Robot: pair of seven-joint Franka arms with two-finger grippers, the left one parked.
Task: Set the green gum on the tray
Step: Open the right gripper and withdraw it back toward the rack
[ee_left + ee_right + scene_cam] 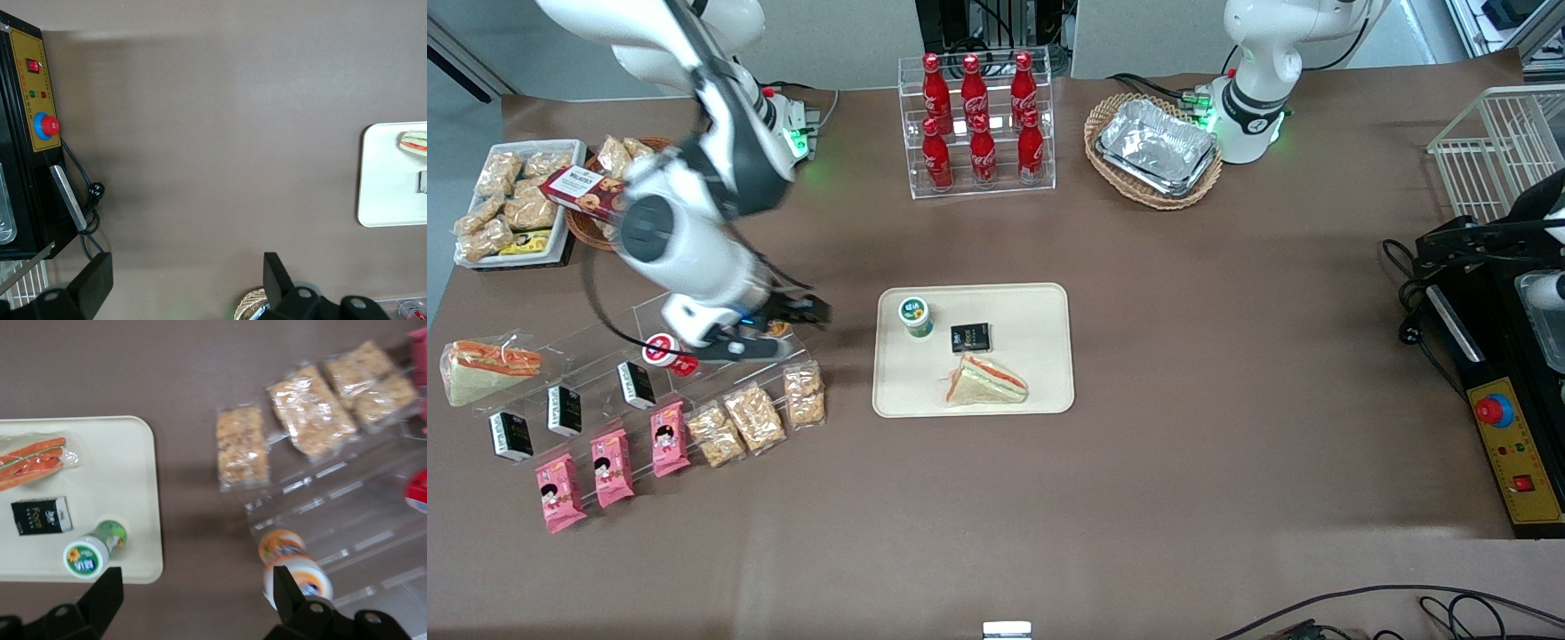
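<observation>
The green gum (915,316) stands upright on the cream tray (1040,391), at the tray's corner nearest the working arm's end and farther from the front camera. It also shows in the right wrist view (93,551) on the tray (133,487). My gripper (805,313) is open and empty, above the table between the tray and the clear display stand, apart from the gum. In the right wrist view the gripper (197,597) has bare table between its fingers, with the orange gum bottle (293,563) beside one finger.
A sandwich (984,380) and a small black box (970,337) lie on the tray. A clear stand (631,356) holds a red gum bottle (665,352), black boxes and snack bags (751,416). Cola bottles (978,120) and foil trays in a basket (1156,147) stand farther away.
</observation>
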